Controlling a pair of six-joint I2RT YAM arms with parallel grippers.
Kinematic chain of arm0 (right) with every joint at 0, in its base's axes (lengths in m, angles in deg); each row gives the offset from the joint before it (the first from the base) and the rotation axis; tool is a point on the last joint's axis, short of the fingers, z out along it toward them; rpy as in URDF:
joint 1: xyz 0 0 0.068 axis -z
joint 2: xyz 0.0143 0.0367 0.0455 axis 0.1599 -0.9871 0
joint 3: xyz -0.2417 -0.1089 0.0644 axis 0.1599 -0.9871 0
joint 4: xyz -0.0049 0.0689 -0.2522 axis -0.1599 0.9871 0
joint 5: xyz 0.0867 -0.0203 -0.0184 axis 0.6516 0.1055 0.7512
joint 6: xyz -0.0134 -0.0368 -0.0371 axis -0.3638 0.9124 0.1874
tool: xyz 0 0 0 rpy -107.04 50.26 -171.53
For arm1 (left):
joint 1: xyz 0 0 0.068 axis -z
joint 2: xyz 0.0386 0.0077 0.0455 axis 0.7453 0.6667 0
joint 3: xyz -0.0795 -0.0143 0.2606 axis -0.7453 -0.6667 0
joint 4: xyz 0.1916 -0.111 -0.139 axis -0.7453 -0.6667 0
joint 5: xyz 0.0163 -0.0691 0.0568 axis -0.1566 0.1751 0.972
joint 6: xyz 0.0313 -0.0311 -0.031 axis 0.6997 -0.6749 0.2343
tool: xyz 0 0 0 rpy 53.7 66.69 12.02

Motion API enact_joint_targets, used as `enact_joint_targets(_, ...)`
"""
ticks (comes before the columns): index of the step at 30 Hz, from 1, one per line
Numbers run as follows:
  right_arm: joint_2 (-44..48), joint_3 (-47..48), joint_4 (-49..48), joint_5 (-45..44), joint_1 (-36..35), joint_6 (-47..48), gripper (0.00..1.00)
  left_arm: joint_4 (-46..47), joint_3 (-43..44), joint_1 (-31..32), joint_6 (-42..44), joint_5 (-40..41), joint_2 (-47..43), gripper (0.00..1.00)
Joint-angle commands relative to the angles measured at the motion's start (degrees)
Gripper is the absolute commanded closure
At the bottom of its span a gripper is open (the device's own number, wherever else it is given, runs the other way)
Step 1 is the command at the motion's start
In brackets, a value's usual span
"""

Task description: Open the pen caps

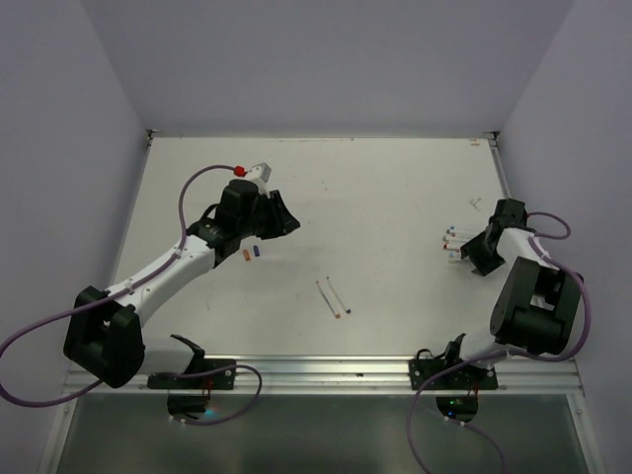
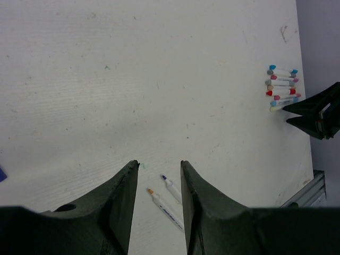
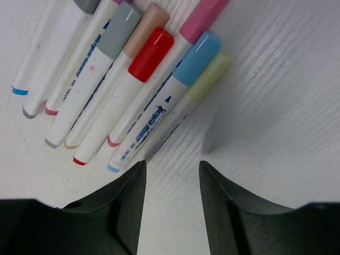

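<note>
Two loose pen caps, orange [image 1: 246, 255] and purple [image 1: 257, 251], lie on the table just under my left arm. Two uncapped white pens [image 1: 334, 297] lie mid-table; in the left wrist view they show between my fingers, with an orange tip [image 2: 150, 190] and a purple tip [image 2: 164, 177]. A cluster of capped pens [image 1: 452, 242] lies at the right, with a red cap [image 3: 150, 54], a blue cap [image 3: 196, 57] and a yellow cap [image 3: 208, 77] still on. My left gripper [image 1: 286, 221] [image 2: 159, 163] is open and empty above the table. My right gripper [image 1: 472, 247] [image 3: 171, 163] is open and empty, just short of the yellowish pen.
The white table [image 1: 375, 197] has walls at the back and sides. The pen cluster [image 2: 281, 87] lies close to the table's right edge, with the right gripper [image 2: 319, 111] beside it. A metal rail [image 1: 326, 370] runs along the near edge.
</note>
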Motion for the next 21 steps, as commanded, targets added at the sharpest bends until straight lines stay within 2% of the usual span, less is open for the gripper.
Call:
enact_joint_targets(1, 3.7, -0.13, -1.02, 0.07, 0.31, 0.07, 0.52, 2.61, -0.24, 0.42, 1.45, -1.07, 0.08, 0.59)
enact_joint_targets(21, -3.15, 1.98, -3.57, 0.51, 1.19, -0.81, 0.52, 1.91, 0.03, 0.6, 1.98, -0.63, 0.17, 0.59)
